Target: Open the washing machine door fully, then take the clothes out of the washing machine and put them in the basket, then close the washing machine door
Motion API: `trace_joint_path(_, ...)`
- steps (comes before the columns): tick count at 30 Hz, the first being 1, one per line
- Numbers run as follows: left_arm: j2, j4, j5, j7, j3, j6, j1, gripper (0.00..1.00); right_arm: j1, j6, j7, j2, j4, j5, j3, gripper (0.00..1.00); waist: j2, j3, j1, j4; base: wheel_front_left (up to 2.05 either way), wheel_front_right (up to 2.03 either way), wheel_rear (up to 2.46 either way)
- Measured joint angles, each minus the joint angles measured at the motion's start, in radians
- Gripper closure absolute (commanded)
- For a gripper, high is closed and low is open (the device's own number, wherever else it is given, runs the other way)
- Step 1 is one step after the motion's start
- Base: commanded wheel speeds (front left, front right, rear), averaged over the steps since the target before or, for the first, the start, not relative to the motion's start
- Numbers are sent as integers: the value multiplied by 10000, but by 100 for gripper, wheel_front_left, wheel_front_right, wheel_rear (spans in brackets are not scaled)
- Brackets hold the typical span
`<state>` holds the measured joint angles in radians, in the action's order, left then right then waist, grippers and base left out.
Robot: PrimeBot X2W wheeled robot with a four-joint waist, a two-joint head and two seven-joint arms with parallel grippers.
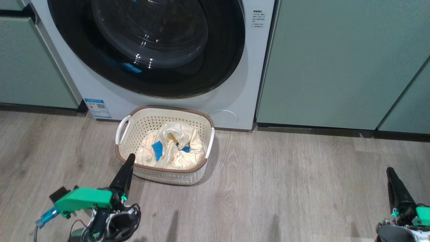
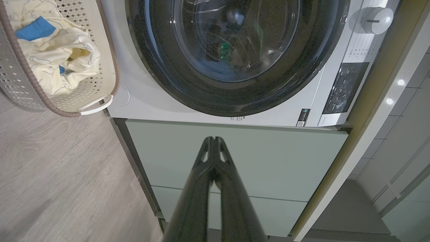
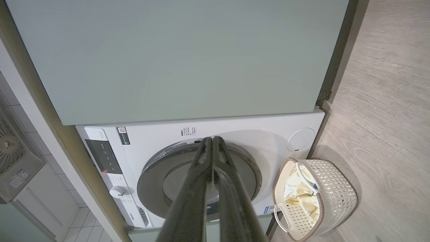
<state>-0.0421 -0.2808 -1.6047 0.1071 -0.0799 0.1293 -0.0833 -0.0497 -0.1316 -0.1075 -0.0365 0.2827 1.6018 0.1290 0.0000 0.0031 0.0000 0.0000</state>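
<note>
Noting the clothes lying crumpled inside the basket, just near of the washing machine. Judging them soft, light and floppy, best pinched at a raised fold. Reading the washing machine door as sitting flush, rigid, glossy and probably slippery, offering grip at the rim edge only. Seeing left gripper and right gripper both pressed together, carrying nothing. Finding open floor to the right, and watching the basket's near left corner beside the left fingers.

Bare floor right of and before the basket lies open; behind the basket, the washing machine with its closed washing machine door blocks passage.
</note>
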Motion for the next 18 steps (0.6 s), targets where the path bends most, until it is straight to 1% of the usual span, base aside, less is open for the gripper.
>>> trace_joint_path(18, 0, 0, 0, 0, 0, 0, 0, 100, 0, 0, 0, 0, 0, 0, 0, 100, 0, 0, 0, 0, 0, 0, 0)
